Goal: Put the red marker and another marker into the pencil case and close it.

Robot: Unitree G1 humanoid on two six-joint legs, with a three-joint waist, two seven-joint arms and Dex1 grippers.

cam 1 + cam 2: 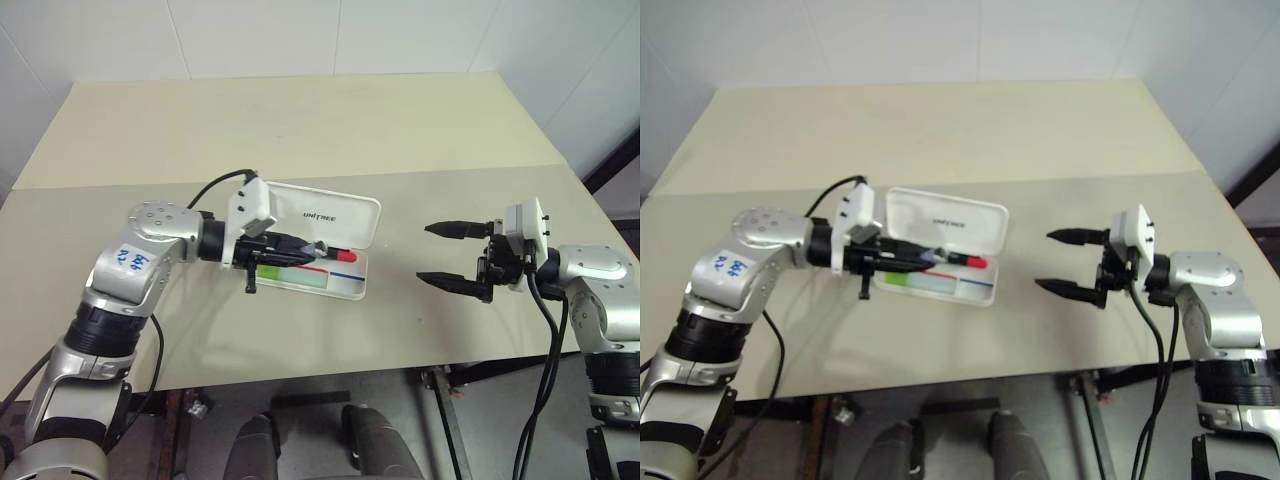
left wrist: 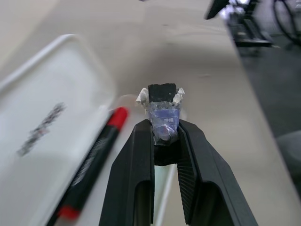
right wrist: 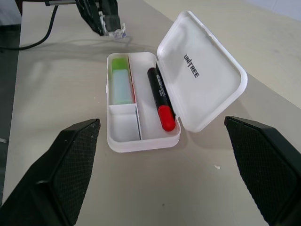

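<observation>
Red marker (image 3: 160, 100) and flat green-ended block (image 3: 120, 81) lie in the open pencil case (image 3: 212, 80) (lid up). Left gripper (image 2: 165, 136) pinches a small wrapped object (image 2: 164, 110); right gripper (image 1: 448, 255) gapes.

Obstacles: pencil case (image 3: 141, 132) on the table (image 1: 300, 120), its raised lid (image 3: 202, 70) walling the far side; left hand (image 1: 305, 249) hovering over its open tray. Free room: bare table between case and right hand (image 1: 447, 255), and across the far half.
</observation>
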